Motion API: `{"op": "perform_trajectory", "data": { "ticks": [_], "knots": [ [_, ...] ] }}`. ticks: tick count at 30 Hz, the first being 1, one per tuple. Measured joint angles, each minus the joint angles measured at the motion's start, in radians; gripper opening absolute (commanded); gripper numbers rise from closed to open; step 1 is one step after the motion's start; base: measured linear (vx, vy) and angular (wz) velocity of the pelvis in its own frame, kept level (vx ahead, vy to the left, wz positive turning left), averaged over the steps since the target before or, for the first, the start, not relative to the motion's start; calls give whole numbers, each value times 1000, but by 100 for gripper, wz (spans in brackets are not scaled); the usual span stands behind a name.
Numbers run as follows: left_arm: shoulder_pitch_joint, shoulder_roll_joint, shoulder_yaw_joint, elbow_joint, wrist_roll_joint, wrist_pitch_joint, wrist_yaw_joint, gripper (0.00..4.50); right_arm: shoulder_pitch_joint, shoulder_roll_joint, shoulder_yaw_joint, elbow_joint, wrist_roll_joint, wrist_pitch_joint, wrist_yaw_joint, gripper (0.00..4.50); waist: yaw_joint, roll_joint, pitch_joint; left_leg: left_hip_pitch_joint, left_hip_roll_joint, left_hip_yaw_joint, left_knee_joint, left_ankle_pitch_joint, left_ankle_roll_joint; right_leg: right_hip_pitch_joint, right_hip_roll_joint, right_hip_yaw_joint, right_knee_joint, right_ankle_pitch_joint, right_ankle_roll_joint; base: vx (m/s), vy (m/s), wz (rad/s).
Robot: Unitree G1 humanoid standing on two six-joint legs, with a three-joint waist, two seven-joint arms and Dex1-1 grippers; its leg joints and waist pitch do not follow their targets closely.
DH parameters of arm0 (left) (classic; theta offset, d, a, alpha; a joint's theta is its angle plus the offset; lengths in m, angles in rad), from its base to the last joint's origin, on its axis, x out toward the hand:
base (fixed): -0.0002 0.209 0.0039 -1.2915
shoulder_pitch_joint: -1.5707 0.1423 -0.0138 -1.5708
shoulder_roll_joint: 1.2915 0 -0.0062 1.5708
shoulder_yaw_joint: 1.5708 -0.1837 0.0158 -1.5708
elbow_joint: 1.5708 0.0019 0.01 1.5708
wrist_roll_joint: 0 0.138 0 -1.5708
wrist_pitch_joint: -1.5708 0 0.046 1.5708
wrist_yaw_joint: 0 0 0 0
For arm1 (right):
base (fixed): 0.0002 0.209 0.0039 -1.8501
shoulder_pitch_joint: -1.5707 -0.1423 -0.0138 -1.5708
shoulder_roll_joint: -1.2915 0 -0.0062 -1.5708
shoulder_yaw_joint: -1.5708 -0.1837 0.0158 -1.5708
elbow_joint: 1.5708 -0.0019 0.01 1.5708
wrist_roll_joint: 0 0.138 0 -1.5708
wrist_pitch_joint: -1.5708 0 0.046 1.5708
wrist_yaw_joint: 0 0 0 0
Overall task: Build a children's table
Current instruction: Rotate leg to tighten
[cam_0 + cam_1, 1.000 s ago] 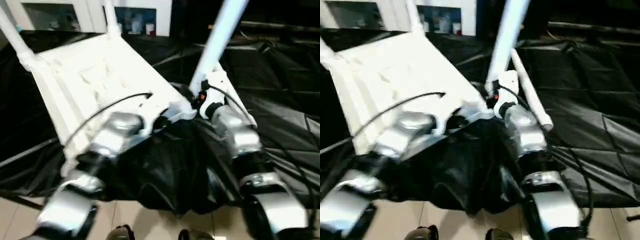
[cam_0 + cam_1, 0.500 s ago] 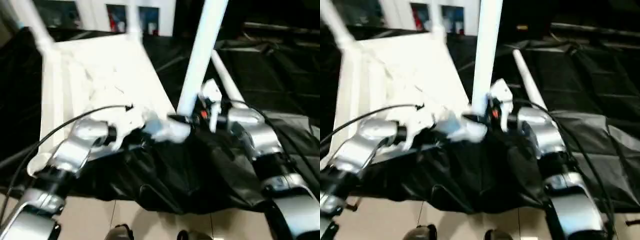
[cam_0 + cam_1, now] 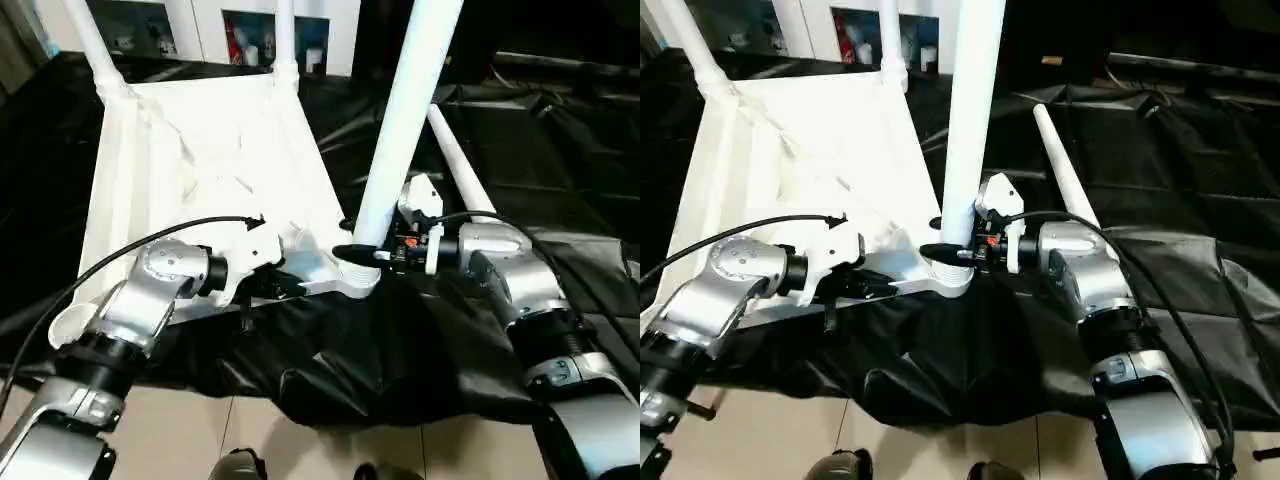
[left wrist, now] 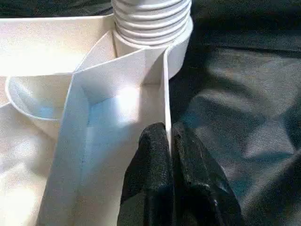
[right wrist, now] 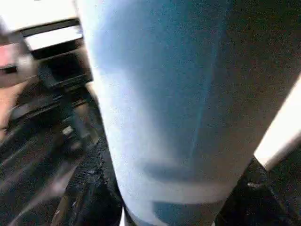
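The children's table (image 3: 200, 160) lies upside down on black cloth, its rimmed underside facing up. Two legs (image 3: 95, 45) stand at its far corners. A third leg (image 3: 405, 110) rises from the near right corner socket (image 4: 153, 19), and my right gripper (image 3: 355, 252) is shut around that leg's base. The leg's shaft (image 5: 160, 94) runs close in front of the right wrist camera. My left gripper (image 4: 169, 134) is shut on a thin rib of the underside just beside that socket. A loose leg (image 3: 455, 160) lies on the cloth to the right. The near left corner socket (image 3: 70, 325) holds nothing.
Black cloth (image 3: 560, 130) covers the raised work surface around the table and bunches up under my forearms. Beige tiles (image 3: 300, 440) show at the near edge with my feet (image 3: 240, 465). A white cabinet with glass doors (image 3: 250, 30) stands behind.
The whole view has swung and steadied. Both grippers keep their holds at the near right corner, and the held leg now stands a little more upright.
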Motion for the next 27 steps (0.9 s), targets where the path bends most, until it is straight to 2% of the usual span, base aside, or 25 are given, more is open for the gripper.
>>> {"op": "perform_trajectory", "data": {
  "ticks": [3, 7, 12, 17, 22, 27],
  "knots": [
    [-51, -56, 5, 61, 23, 53, 94, 0, -19, 45, -41, 47, -21, -3, -186, 189, -4, -2, 0, 1, 0, 0, -4, 4, -6, 0, 0, 0, 0, 1, -1, -60, -7, 0],
    [-103, -123, 8, 126, 38, 114, 197, 0, -42, 93, -68, 96, -42, -3, -390, 189, -3, -5, 0, 4, 0, 0, -6, 4, -6, 0, 0, 0, -1, 0, 5, -15, -1, 0],
    [-197, -253, 21, 258, 71, 179, 369, 0, -122, 184, -149, 218, -60, 0, -738, 189, -1, -6, -3, 7, -1, 0, -10, 5, -7, 2, 0, 0, -8, 1, 6, 0, 0, 0],
    [-230, -306, 25, 328, 78, 178, 433, 0, -154, 205, -168, 266, -71, -1, -860, 189, 9, -11, -15, 7, -1, 0, -10, 5, -7, 4, 0, 1, -11, 9, 2, 0, 0, 0],
    [-235, -312, 25, 354, 79, 169, 436, 0, -161, 219, -173, 282, -85, -4, -892, 189, 9, -5, -26, 7, -1, 0, -10, 4, -7, 4, 0, 1, -11, 10, 2, 0, 0, 0],
    [-247, -314, 26, 383, 80, 154, 436, 0, -175, 223, -180, 309, -93, -19, -900, 189, 10, -3, -27, 7, -1, 0, -12, 4, -7, 3, 0, 0, -11, 8, 7, 0, 0, 0]
  ]
}}
